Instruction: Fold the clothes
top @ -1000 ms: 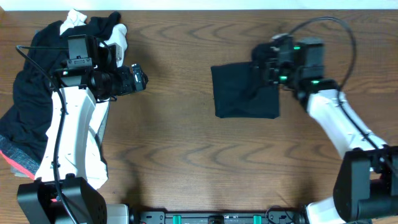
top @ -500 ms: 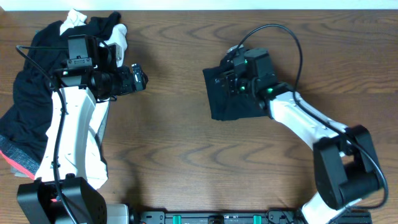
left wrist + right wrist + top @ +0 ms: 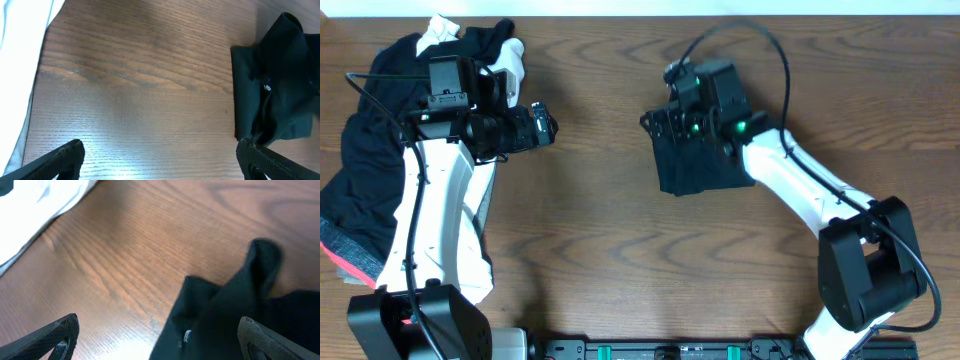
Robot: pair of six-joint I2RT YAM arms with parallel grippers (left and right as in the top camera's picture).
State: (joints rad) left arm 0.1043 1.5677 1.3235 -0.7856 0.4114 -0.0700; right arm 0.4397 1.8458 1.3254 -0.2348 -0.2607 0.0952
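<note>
A black garment (image 3: 698,165) lies folded into a small block on the table, right of centre. My right gripper (image 3: 665,125) hovers over its upper left corner, open, with nothing between its fingers. In the right wrist view the black garment (image 3: 240,320) fills the lower right, with a raised fold at its top, and the right gripper (image 3: 160,342) spans its left edge. My left gripper (image 3: 545,127) is open over bare wood, well left of the garment. The left wrist view shows the black garment (image 3: 275,90) at the right and the left gripper (image 3: 160,160) empty.
A heap of clothes (image 3: 370,150), black, white and some red, covers the table's left side under the left arm. White cloth (image 3: 40,200) shows at the top left of the right wrist view. Bare wood (image 3: 600,250) lies between the arms.
My right gripper swept left across the black garment, carrying its right edge over, then opened and let go. The garment is now slightly further left. The left arm has not moved.
</note>
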